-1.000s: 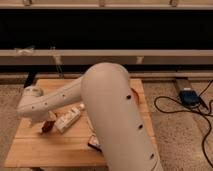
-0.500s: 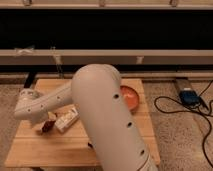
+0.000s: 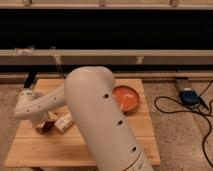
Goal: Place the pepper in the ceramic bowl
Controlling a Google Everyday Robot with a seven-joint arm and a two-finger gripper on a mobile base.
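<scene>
Pepper (image 3: 46,127) looks like that dark red bit right at the end effector (image 3: 42,122), low by the tabletop's (image 3: 75,147) left edge; gripped or loose, can't tell. White bottle (image 3: 64,121) just beside. Arm (image 3: 100,115) has swung aside, so the ceramic bowl (image 3: 126,98) near the right edge shows now, still pepper-free.

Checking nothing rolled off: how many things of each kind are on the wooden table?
Bowl: 1
Bottle: 1
Dark thing, kind unclear: 1
Dark box, hidden by the arm now: 1
Small white block, hidden too: 1
Total: 5
Gripper hangs at the left of the table, by the bottle.
</scene>
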